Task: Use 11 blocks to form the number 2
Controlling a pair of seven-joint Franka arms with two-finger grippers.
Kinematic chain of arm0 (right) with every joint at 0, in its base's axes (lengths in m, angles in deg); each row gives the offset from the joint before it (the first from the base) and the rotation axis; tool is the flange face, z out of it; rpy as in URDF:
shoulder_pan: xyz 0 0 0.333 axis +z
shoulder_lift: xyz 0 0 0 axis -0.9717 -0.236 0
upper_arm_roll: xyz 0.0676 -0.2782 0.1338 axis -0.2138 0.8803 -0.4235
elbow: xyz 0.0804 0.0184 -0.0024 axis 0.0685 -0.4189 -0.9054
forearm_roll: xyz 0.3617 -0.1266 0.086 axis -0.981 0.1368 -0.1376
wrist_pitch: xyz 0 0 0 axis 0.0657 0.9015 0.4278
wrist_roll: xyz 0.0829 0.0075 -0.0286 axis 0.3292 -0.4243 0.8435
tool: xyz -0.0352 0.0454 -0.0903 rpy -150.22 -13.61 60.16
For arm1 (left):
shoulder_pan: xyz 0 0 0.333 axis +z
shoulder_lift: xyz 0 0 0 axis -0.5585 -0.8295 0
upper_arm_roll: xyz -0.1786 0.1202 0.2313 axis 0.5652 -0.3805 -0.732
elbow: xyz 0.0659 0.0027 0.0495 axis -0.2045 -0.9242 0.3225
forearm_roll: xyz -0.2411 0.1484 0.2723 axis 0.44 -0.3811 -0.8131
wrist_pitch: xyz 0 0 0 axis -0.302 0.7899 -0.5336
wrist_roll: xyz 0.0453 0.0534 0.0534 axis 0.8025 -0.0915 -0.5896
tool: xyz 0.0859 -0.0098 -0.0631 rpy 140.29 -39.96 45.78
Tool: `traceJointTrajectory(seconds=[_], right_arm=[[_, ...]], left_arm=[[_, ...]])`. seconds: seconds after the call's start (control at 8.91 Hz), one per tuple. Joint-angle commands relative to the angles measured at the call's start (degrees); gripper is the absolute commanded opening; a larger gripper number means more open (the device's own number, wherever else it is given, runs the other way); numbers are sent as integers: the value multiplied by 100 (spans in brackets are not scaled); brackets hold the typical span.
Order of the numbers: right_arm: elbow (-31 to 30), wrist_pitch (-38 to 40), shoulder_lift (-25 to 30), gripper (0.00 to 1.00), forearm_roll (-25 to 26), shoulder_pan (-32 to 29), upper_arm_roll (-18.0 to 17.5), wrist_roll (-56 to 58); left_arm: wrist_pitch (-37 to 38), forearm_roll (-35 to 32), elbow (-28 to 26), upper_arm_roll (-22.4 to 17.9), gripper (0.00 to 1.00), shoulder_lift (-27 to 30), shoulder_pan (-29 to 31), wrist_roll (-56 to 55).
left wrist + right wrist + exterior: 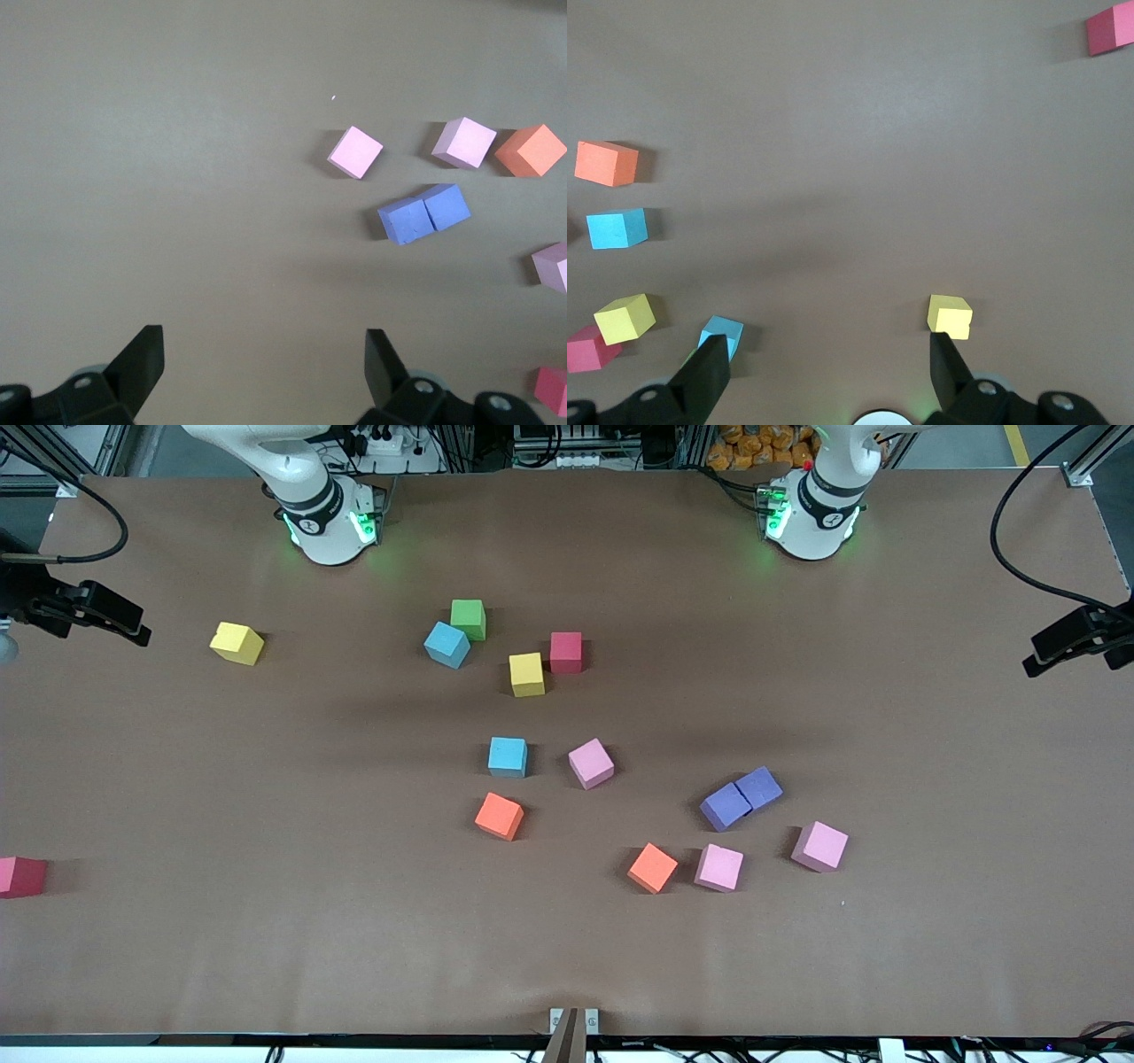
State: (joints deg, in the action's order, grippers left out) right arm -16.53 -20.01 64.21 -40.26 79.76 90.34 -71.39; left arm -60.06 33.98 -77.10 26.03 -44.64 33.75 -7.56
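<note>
Lowest in the front view sit an orange block and a pink block; most of the blocks lie scattered mid-frame, no 2 begun. Left wrist view: the left gripper, spread and empty, with the purple pair toward upper right. Right wrist view: the right gripper, spread and empty, beside a yellow block.

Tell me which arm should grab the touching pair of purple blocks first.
Probably the left arm. The purple blocks lie toward its end of the table, and its wrist view shows them ahead of the open left gripper. The right gripper, also open, has them out of view.
</note>
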Motion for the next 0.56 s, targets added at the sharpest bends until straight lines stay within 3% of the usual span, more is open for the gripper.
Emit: traceJointTrajectory(seconds=[0.0, 0.45], right_arm=[[140, 66, -67, 100, 12, -51, -26, 12], [140, 66, -67, 100, -14, -173, -17, 46]], left_arm=[[87, -125, -56, 20, 100, 90, 20, 80], [87, -116, -126, 20, 100, -33, 37, -8]])
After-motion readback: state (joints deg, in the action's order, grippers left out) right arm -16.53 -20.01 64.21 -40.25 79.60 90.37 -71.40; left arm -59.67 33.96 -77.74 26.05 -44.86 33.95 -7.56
